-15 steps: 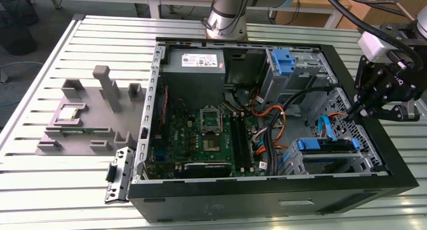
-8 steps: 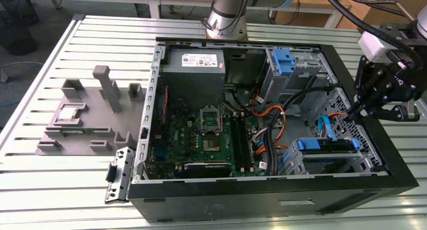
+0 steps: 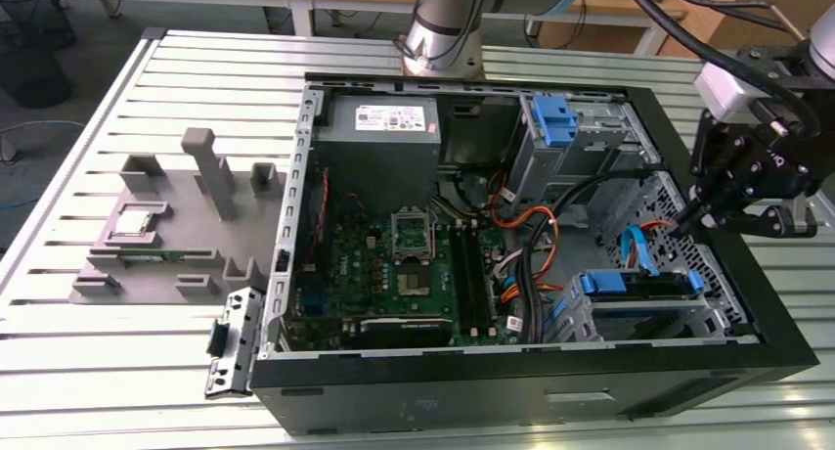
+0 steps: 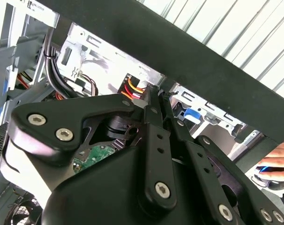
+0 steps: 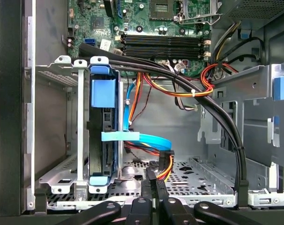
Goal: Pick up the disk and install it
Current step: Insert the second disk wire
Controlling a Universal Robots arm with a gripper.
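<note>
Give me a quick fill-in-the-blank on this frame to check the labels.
The gripper has its jaws ____, with nothing between them. The disk sits in the metal cage, framed by a ____ carrier. In the exterior view the gripper hangs over that view's ____ end of the case.
Missing: shut; blue; right.

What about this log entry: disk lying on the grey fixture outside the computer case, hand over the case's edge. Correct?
Not quite. The disk stands in the metal drive cage inside the computer case, as the first wrist view shows. The hand is over the case's edge.
</note>
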